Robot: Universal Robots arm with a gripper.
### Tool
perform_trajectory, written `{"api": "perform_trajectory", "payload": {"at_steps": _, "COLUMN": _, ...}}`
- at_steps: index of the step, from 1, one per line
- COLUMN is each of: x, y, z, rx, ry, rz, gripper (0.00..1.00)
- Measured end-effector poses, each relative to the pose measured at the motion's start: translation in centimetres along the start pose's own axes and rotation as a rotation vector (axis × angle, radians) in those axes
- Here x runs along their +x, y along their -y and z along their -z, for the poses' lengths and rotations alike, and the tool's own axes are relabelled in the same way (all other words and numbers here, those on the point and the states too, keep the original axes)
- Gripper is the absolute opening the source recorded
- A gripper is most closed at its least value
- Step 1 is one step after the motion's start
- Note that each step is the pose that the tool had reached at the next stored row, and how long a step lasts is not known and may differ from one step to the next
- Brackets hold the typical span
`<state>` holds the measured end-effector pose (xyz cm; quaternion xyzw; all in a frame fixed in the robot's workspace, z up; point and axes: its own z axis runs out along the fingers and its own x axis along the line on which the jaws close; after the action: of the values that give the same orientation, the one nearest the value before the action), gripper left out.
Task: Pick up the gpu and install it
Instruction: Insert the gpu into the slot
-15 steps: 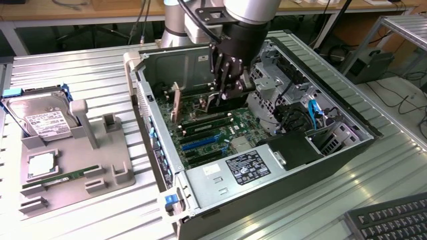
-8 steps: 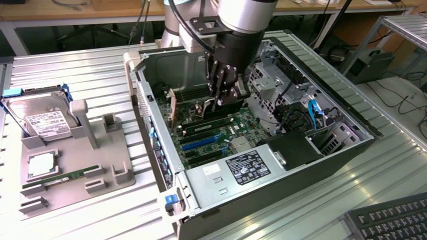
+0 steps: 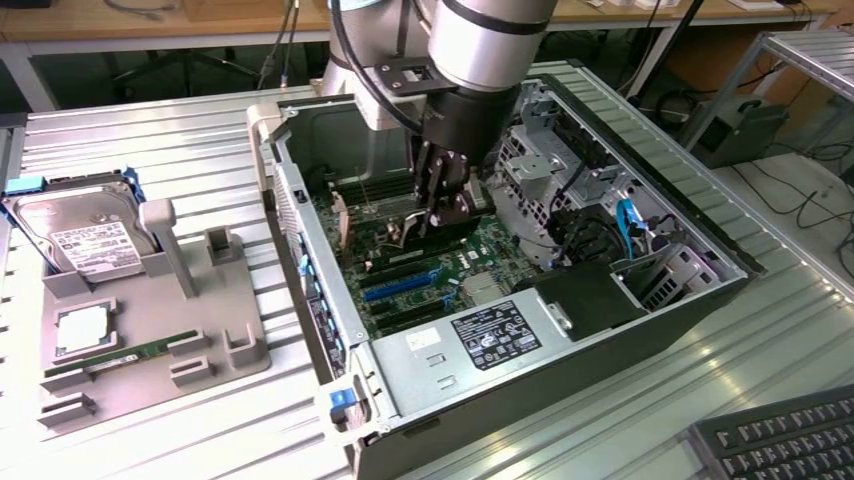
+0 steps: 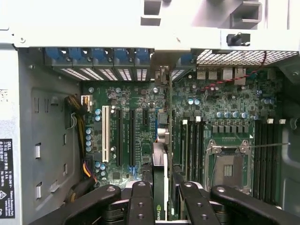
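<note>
My gripper [image 3: 445,205] [image 4: 160,187] reaches down into the open computer case [image 3: 310,300] and is shut on the gpu [image 4: 160,161]. In the wrist view the card appears edge-on, a thin dark board between the black fingers [image 4: 140,201]. It runs toward the rear slot openings [image 4: 161,75]. It stands upright over the green motherboard [image 4: 140,108], between the black expansion slots [image 4: 131,136] and the RAM slots [image 4: 192,140]. In the exterior view the dark card [image 3: 451,232] hangs just above the motherboard [image 3: 427,275]. Whether its edge sits in a slot is hidden.
A white PCI slot [image 4: 105,133] and the empty CPU socket [image 4: 228,164] flank the card. The power supply [image 3: 487,335] fills the case's near end. On the exterior view's left, a grey fixture [image 3: 147,330] holds a hard drive [image 3: 91,240], a CPU [image 3: 83,330] and a RAM stick [image 3: 114,357]. Keyboard [image 3: 787,435].
</note>
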<state>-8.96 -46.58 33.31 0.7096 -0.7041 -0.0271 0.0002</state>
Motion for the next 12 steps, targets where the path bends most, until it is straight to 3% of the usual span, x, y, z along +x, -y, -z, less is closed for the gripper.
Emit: {"api": "perform_trajectory", "payload": {"at_steps": 12, "x": 0.1, "y": 0.05, "z": -1.99, "rx": 0.0001, "ry": 0.0015, "rz": -0.002, "gripper": 0.26}}
